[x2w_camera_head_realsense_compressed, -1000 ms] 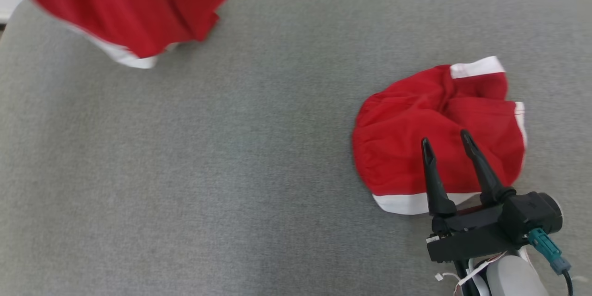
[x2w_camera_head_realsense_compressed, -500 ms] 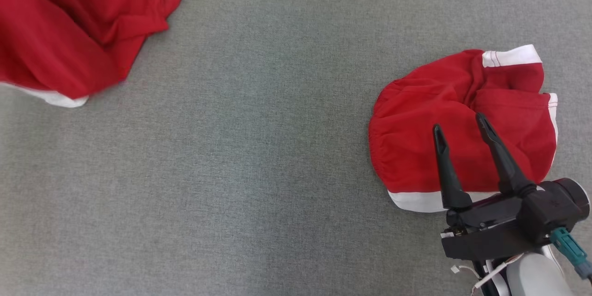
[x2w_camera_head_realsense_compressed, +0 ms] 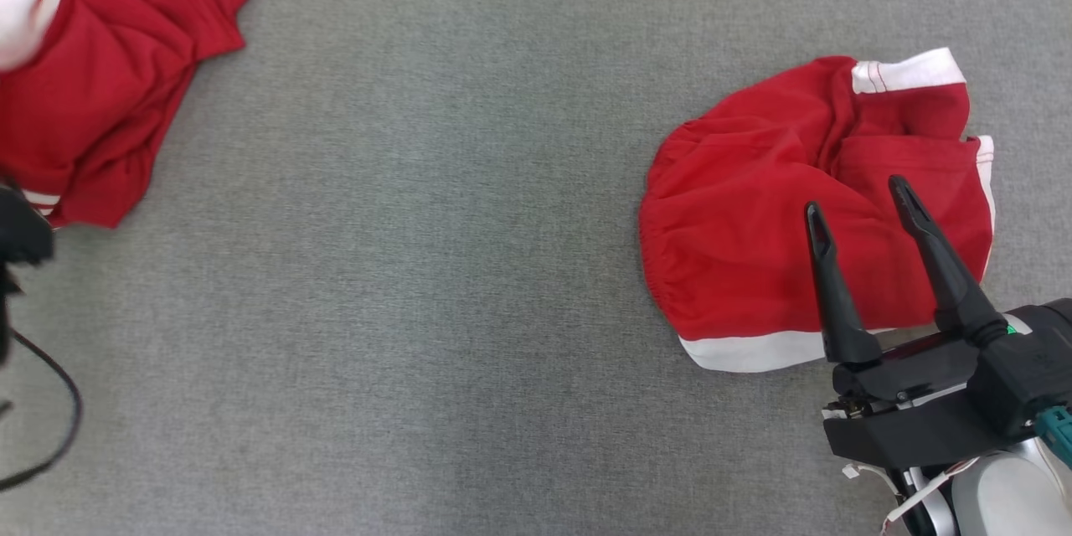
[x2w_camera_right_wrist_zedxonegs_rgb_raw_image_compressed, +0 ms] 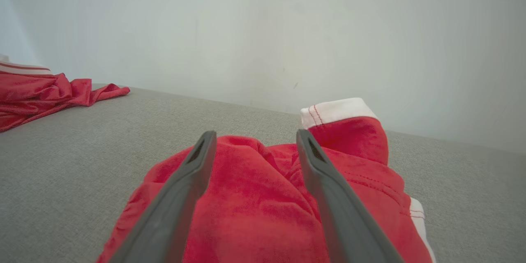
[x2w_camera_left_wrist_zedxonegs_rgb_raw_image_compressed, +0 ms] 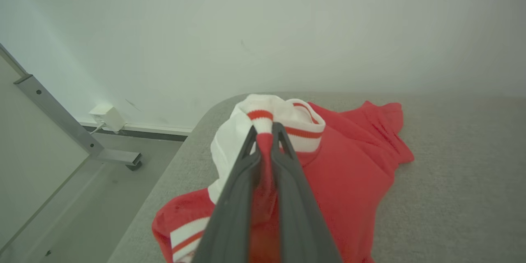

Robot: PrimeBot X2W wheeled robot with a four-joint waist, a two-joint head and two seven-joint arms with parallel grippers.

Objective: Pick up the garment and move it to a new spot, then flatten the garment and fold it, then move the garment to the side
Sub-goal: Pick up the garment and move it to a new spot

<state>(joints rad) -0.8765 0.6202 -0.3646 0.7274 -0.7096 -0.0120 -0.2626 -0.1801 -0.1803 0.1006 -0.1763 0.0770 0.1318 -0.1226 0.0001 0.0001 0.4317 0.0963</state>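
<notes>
The garment (x2w_camera_head_realsense_compressed: 100, 100), red with a white, red-striped collar, hangs from my left gripper (x2w_camera_left_wrist_zedxonegs_rgb_raw_image_compressed: 265, 133), which is shut on the collar fabric near the grey table's left end. Its lower part drapes onto the table top (x2w_camera_head_realsense_compressed: 461, 268); the same garment (x2w_camera_right_wrist_zedxonegs_rgb_raw_image_compressed: 37, 94) shows far left in the right wrist view. My right gripper (x2w_camera_head_realsense_compressed: 856, 197) is open, hovering just over a second crumpled red garment with white hems (x2w_camera_head_realsense_compressed: 737, 218). That cloth (x2w_camera_right_wrist_zedxonegs_rgb_raw_image_compressed: 254, 205) lies under and between the spread fingers (x2w_camera_right_wrist_zedxonegs_rgb_raw_image_compressed: 193, 172).
The table's rounded left edge (x2w_camera_left_wrist_zedxonegs_rgb_raw_image_compressed: 181, 160) drops to the floor, where a metal frame bar (x2w_camera_left_wrist_zedxonegs_rgb_raw_image_compressed: 61, 119) and a white wall box (x2w_camera_left_wrist_zedxonegs_rgb_raw_image_compressed: 107, 117) stand. A pale wall runs behind the table. A dark cable (x2w_camera_head_realsense_compressed: 59, 427) loops at the head view's lower left.
The head view has shifted. The held garment has come down and leftward, from swinging and blurred to draping on the table. The right gripper stays open over the crumpled garment.
</notes>
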